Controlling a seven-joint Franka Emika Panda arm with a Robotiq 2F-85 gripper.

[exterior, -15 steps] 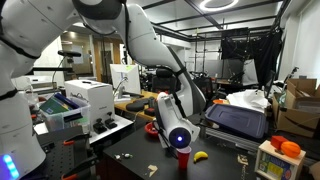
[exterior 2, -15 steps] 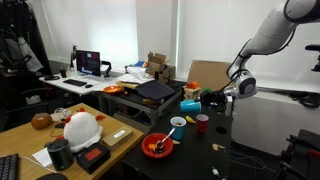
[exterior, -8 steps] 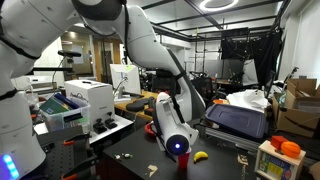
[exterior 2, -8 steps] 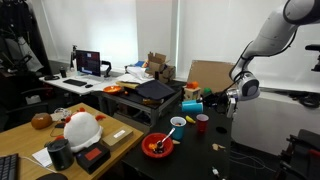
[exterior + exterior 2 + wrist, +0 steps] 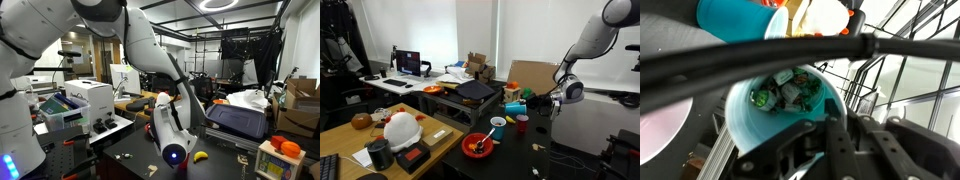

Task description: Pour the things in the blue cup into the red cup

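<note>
Where the blue cup [image 5: 750, 125] is: held at its rim by the closed gripper [image 5: 835, 132], aloft, near the red cup [image 5: 522, 123].
Handling: probably light, thin, slick plastic; loose bits [image 5: 785, 95] could spill. Grip the wall near the rim, gently.
Wrist view: bits lying inside the cup.
Exterior view: red cup standing upright; elsewhere the arm [image 5: 150, 50] hides it.

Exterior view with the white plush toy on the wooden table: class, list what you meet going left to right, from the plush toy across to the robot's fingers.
white plush toy → red bowl → red cup → gripper, shut on the blue cup
</note>
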